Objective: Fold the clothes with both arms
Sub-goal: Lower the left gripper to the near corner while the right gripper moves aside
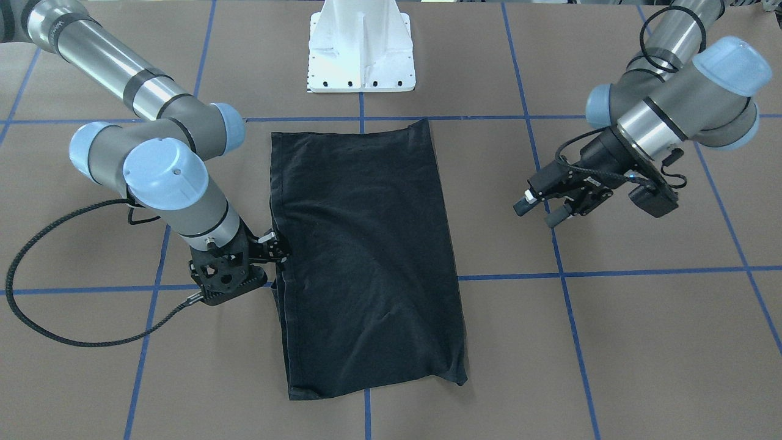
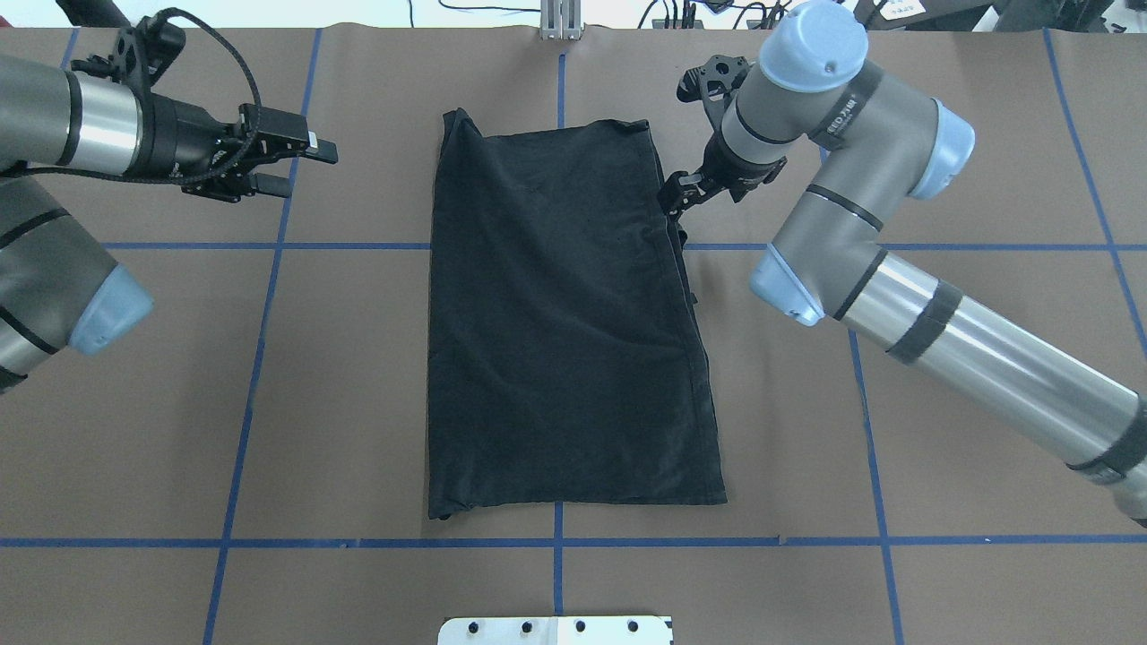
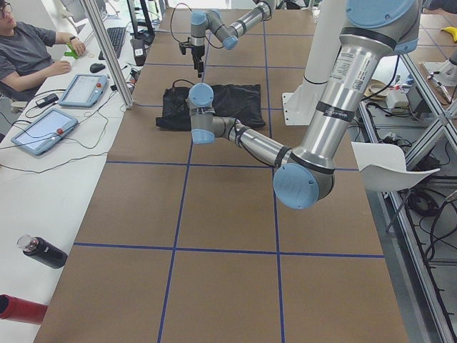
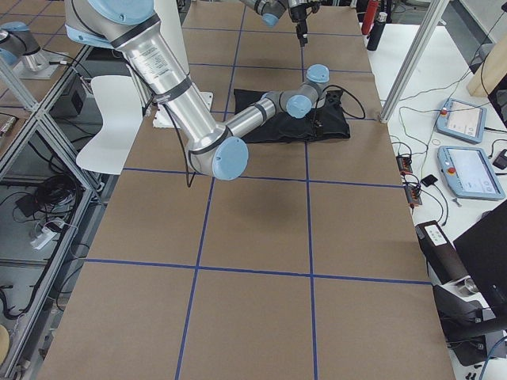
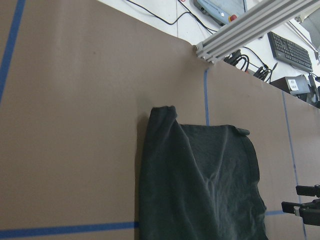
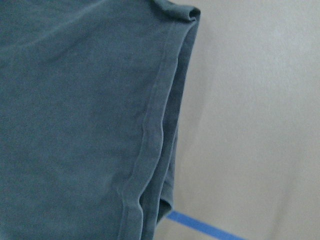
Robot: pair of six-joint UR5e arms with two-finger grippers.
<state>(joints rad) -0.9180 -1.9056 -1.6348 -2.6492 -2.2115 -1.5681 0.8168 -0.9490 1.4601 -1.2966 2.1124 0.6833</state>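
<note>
Nearest you, by the pedestal (image 2: 556, 630), is one short end of the shirt (image 2: 556, 340). It lies flat mid-table (image 2: 340, 403) as a narrow rectangle running away from the robot, with no print showing. I judge the lengthwise folds done and the crosswise fold in hand. In the shirt's far half the right gripper (image 2: 674, 195) touches the right long edge with its jaws wide open, so it pinches no cloth. The left gripper (image 2: 309, 168) hovers spread and empty, well apart from the left edge. Next, I'd say, bring it to that edge level with the right, catch every layer and lift evenly. Beyond the table, a black bottle (image 3: 43, 251) stands on the bench (image 3: 28, 207), and its contents don't show.
</note>
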